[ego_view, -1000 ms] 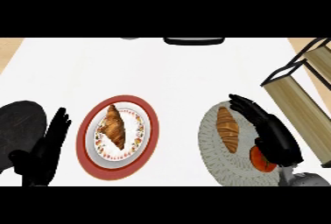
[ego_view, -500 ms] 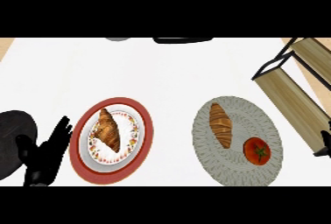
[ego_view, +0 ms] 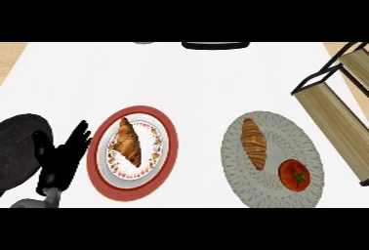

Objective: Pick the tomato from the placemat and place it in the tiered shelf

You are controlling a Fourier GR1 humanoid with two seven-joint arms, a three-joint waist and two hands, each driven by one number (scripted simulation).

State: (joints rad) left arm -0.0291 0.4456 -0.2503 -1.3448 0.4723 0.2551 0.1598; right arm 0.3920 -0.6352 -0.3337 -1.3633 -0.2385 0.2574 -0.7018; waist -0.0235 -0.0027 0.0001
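Left hand (ego_view: 61,158) rests open at the table's (ego_view: 194,83) left; no right hand shows. Ungrasped, the tomato (ego_view: 295,175) sits on the grey placemat (ego_view: 241,168) beside a croissant (ego_view: 253,141); the shelf (ego_view: 338,105) awaits.

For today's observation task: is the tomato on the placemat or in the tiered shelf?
On the placemat: the tomato lies beside a croissant, apart from the tiered shelf.

Right of my matt black left hand (ego_view: 61,156): glossy tomato (ego_view: 294,175) on a woven-looking grey placemat (ego_view: 238,161) (ribbed texture); beyond it, pale wood-grain tiered shelf (ego_view: 333,122), dark metal-looking frame.
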